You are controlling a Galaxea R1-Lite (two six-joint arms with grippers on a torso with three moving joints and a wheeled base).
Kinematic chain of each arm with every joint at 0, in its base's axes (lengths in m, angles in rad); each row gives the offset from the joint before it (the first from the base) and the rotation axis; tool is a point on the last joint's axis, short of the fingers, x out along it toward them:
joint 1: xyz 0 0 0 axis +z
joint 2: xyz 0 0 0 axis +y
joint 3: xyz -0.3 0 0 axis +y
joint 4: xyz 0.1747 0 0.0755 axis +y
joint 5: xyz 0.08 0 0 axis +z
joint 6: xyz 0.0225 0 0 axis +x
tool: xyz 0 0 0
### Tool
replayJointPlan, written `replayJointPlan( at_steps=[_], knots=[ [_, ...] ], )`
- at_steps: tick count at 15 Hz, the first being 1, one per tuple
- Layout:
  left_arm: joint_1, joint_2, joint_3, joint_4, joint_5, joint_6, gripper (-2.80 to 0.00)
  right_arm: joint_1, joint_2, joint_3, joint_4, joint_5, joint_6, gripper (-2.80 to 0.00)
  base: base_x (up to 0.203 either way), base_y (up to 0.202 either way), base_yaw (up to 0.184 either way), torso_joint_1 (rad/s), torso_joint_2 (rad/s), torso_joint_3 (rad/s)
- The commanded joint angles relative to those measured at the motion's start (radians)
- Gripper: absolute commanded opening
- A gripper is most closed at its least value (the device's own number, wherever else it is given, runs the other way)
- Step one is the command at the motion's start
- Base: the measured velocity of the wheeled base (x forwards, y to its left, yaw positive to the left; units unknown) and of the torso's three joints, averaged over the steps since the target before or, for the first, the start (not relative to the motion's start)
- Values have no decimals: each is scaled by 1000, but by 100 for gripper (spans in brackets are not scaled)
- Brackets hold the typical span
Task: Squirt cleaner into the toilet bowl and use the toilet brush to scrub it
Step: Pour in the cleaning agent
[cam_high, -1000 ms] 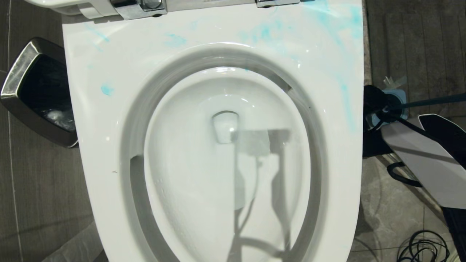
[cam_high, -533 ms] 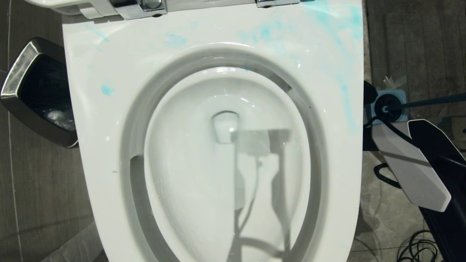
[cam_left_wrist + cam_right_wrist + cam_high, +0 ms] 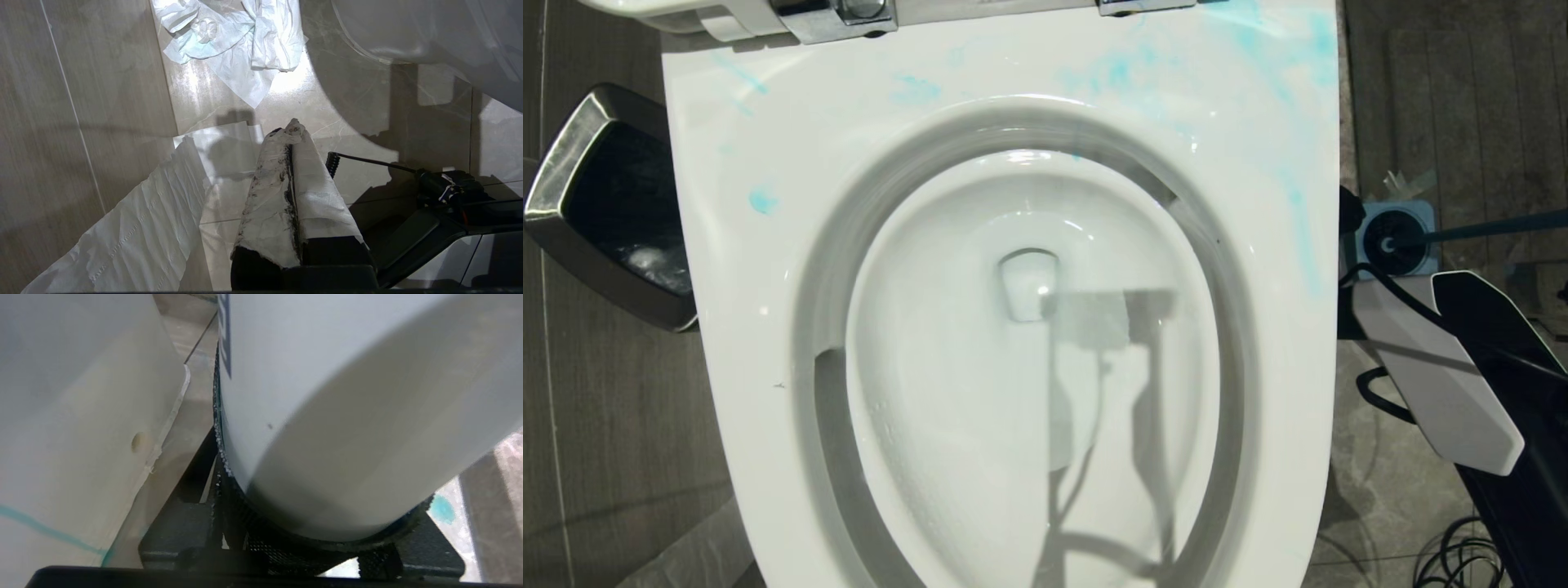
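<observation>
Right now, standing roughly half apart on the right gripper [image 3: 310, 543], with the cleaner [image 3: 327, 396] sitting between the jaws and one black textured pad [image 3: 222, 469] pressing flat against its white side (looking like a real hold, though with the far pad hidden, not judging how firm). Working low down beside the toilet bowl [image 3: 768, 327], on its right flank, below the rim and out of the head camera's sight, with only the right arm [image 3: 1437, 367] showing there.

Reading the step as the pick-up of the cleaner, the squirt itself not yet done: basin water looking clear, blue smears [image 3: 1119, 73] lying only on the rim. Calling next for a steady lift clear of the ceramic wall, a carry over the rim, then tipping the nozzle down into the basin and squeezing (probably minding the smooth, rounded plastic slipping in the pads).

Waiting its turn just beyond: the toilet brush [image 3: 1486, 229], head resting in its blue holder [image 3: 1421, 214] near the bowl's right side. Hanging idle on the other side, the left gripper [image 3: 293, 126], paper-wrapped fingers pressed together, holding nothing, above tissue [image 3: 229, 45] on the floor.

As for writing: showing only a dark blue sliver of label [image 3: 224, 335], nothing legible.
</observation>
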Motion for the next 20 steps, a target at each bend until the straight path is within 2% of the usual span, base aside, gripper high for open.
replayJointPlan(
  at_steps=[1,6,10,12,16,20],
  knots=[
    [0,2,0,0,0,0,-280,0,-21,0,-11,2,-8,-280,0,0,0,0,0,0],
    [0,2,0,0,0,0,-280,3,-88,5,-8,-8,-8,-280,0,0,0,0,0,0],
    [0,2,0,0,0,0,-280,6,-240,45,24,-15,-9,-280,0,0,0,0,0,0],
    [0,2,0,0,0,0,-280,14,-361,149,57,-29,-11,-280,0,0,0,0,0,0],
    [0,2,0,0,0,0,-280,31,-659,457,100,-56,-33,-280,0,0,0,0,0,0],
    [0,2,0,0,0,0,-280,49,-931,648,185,-100,-81,-280,0,0,0,0,0,0]
  ],
)
